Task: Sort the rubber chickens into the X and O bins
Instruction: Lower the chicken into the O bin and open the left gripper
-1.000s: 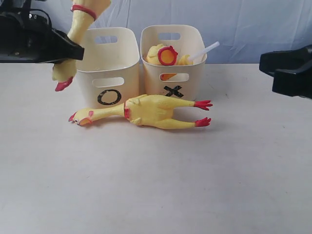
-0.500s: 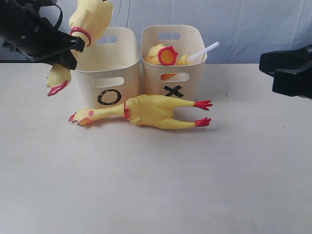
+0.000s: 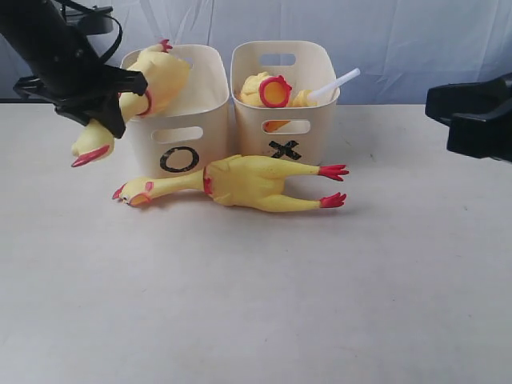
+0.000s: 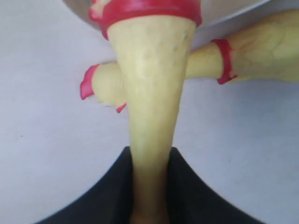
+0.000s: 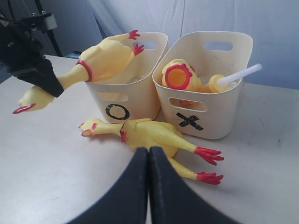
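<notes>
My left gripper (image 3: 120, 100) is shut on the neck of a yellow rubber chicken (image 3: 160, 80). Its body and red feet lie tilted over the rim of the O bin (image 3: 180, 120), and its head (image 3: 90, 144) hangs outside to the left. In the left wrist view the pinched neck (image 4: 152, 116) runs up to the red neck ring. A second chicken (image 3: 240, 182) lies flat on the table before both bins. The X bin (image 3: 284, 112) holds a third chicken (image 3: 268, 90) with a white tube (image 3: 336, 84). My right gripper (image 5: 148, 151) is shut and empty, apart at the right.
A white table (image 3: 256, 304) carries everything. A pale blue cloth backdrop (image 3: 416, 40) hangs behind the bins. The black right arm (image 3: 476, 116) hovers at the table's right side. The left arm's black body (image 3: 48, 40) reaches in from the upper left.
The left gripper has swung the held chicken down and right, from hanging upright beside the O bin to lying with its body over that bin's rim. The right arm has not moved.
</notes>
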Robot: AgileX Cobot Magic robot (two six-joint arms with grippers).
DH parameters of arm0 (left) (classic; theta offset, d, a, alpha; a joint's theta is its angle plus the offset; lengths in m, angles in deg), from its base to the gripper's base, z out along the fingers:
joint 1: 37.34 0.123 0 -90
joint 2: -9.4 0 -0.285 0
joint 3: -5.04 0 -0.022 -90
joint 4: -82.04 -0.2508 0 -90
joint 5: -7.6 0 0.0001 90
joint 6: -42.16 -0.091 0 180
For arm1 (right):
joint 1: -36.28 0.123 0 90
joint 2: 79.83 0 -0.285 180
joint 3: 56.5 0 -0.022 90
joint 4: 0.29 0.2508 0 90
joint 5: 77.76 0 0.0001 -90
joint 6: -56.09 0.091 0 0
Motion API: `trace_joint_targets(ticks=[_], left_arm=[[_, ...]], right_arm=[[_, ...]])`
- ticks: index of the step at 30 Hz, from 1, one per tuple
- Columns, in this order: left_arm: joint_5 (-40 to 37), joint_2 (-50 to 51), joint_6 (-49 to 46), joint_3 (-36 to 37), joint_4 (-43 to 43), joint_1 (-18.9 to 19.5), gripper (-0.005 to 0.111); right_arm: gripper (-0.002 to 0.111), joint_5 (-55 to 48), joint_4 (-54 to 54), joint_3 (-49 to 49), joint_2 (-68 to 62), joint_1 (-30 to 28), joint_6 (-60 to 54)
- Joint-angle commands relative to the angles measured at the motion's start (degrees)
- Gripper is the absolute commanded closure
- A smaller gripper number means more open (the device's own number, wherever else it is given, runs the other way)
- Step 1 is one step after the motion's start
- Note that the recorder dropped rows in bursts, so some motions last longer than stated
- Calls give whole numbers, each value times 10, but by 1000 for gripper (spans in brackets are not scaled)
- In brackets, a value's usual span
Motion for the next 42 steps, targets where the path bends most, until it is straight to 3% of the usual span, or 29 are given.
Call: trace_joint_targets(ticks=[1, 10, 18, 23, 35, 39, 41, 42], left_arm=[[6, -1, 15, -10, -40, 1, 107], [33, -1, 15, -30, -25, 1, 106], [40, -1, 15, -31, -15, 1, 83], [41, -1, 15, -31, -4, 1, 77], [21, -1, 8, -33, 1, 1, 77], [10, -1, 8, -33, -2, 1, 92], [10, -2, 8, -33, -2, 1, 106], [14, -2, 8, -33, -5, 1, 106]], right_arm=[[109, 3, 1, 3, 3, -1, -1], [109, 3, 1, 3, 3, -1, -1], [109, 3, 1, 3, 3, -1, -1], [109, 3, 1, 3, 3, -1, -1], [109, 3, 1, 3, 3, -1, -1], [109, 3, 1, 3, 3, -1, -1], [109, 3, 1, 3, 3, -1, -1], [109, 3, 1, 3, 3, -1, -1]])
